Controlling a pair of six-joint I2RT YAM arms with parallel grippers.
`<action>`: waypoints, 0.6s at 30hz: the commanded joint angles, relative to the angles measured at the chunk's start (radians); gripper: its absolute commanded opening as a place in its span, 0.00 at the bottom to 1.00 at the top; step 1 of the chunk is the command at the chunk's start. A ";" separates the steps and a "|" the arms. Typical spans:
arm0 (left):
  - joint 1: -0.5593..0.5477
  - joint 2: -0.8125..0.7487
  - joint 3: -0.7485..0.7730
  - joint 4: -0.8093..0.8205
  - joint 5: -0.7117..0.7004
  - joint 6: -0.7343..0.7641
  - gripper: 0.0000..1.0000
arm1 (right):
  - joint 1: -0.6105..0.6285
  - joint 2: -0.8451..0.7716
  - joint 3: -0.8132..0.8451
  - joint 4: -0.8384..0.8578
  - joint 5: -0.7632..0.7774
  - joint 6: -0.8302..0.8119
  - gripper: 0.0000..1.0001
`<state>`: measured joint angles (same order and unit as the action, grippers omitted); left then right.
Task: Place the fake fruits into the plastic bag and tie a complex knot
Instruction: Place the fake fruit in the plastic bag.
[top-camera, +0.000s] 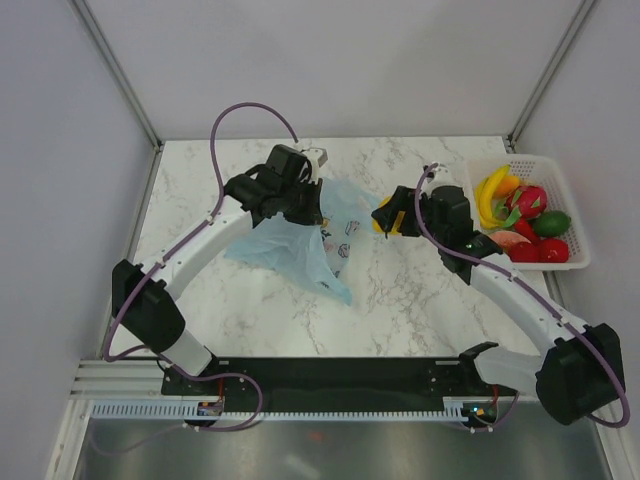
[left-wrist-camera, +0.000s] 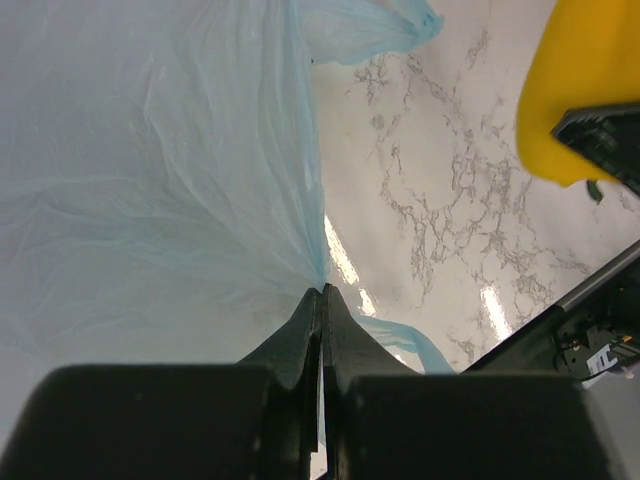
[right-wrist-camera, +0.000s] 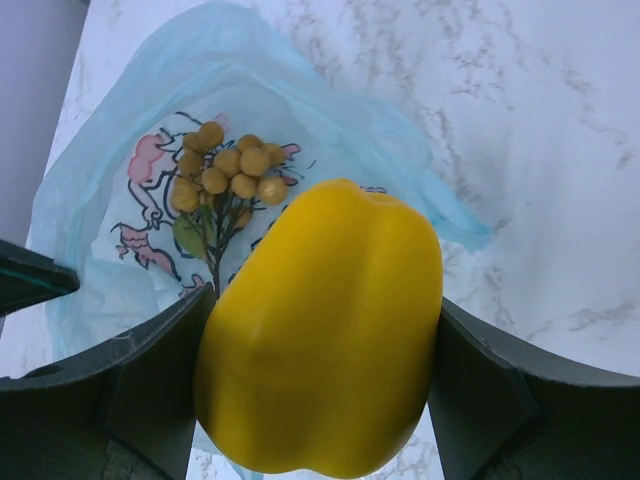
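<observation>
While the left pincer (left-wrist-camera: 322, 292) pinches the plastic bag (left-wrist-camera: 150, 200) rim, the right pincer (right-wrist-camera: 316, 385), clamping a yellow fruit (right-wrist-camera: 330, 290), should release only over the opening.

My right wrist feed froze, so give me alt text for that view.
A yellow toy fruit fills the foreground, held in the jaws of the right gripper, above the light-blue plastic bag on the marble table. A tan berry cluster lies in the bag.

walls: plain pale grey (top-camera: 330, 60), upper frame | posts: metal strips (top-camera: 115, 70), upper corners | table: white marble-veined top (top-camera: 260, 310), centre | light: soft, glare streaks (left-wrist-camera: 340, 258)
</observation>
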<state>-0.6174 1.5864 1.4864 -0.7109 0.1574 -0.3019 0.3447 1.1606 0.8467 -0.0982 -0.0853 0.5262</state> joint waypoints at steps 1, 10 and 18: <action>0.001 -0.008 0.054 -0.033 -0.024 0.066 0.02 | 0.097 0.037 -0.034 0.164 -0.016 0.000 0.39; 0.019 -0.078 0.008 -0.056 -0.122 0.067 0.02 | 0.292 0.304 -0.038 0.501 0.067 0.194 0.36; 0.058 -0.160 -0.083 -0.047 -0.127 0.063 0.02 | 0.415 0.542 0.034 0.704 0.188 0.342 0.36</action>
<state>-0.5690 1.4818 1.4223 -0.7624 0.0353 -0.2699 0.7303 1.6516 0.8276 0.4217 0.0376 0.7670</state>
